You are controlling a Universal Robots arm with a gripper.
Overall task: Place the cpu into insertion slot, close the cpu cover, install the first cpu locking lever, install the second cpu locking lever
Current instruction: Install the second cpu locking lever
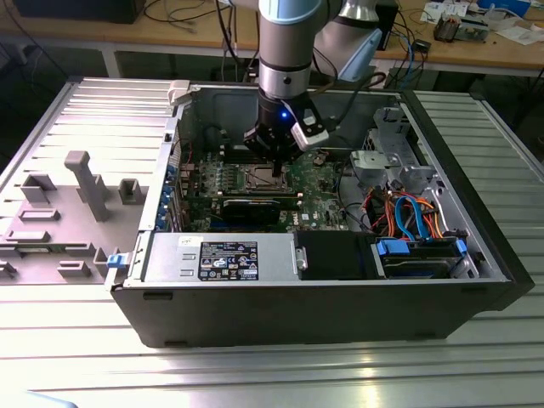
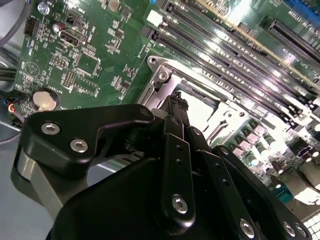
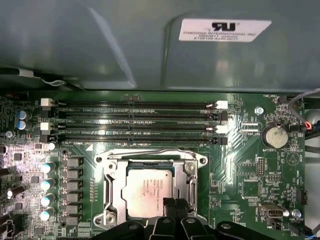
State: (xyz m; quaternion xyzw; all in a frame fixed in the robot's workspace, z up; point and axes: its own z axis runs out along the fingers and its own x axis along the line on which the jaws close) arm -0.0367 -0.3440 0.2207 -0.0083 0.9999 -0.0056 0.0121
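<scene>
Cpu (image 3: 149, 192) sat in the insertion slot (image 3: 111, 192), cpu cover (image 3: 150, 164) closed round it. Pincer (image 3: 175, 206) fingertips together at the cover's edge, holding nothing. Chip prob. light, rigid, fragile; take by edges. Exterior view gave whole PC case (image 1: 476, 263); first wrist view gave memory slots (image 3: 135, 125).

place: robotics lab/workshop | cues: open computer case (image 1: 323, 289) on ribbed metal tabletop (image 1: 272, 374); cable-strewn wooden workbench (image 1: 476, 47) upper frame

Dull silver cpu (image 3: 148, 192) in a silvery frame on green motherboard (image 3: 250, 170); black tool (image 3: 172, 206).
</scene>
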